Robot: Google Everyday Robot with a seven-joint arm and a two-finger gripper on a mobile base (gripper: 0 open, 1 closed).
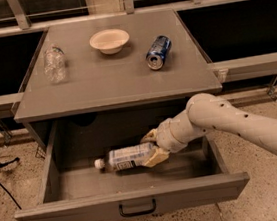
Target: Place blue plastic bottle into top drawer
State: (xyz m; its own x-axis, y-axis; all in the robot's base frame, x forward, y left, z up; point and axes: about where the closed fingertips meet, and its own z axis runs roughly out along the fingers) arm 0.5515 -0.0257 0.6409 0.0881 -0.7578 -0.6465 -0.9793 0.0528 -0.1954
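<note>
Inside the top drawer (134,201): blue plastic bottle (126,158), lying sideways, cap pointing away from the gripper (152,147), which clamps its base. Settle it on the drawer floor before you let go.

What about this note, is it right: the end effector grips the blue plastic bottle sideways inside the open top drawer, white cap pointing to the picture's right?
Not quite: in the camera view the white cap points to the picture's left. Otherwise correct: the end effector grips the blue plastic bottle sideways inside the open top drawer.
</note>
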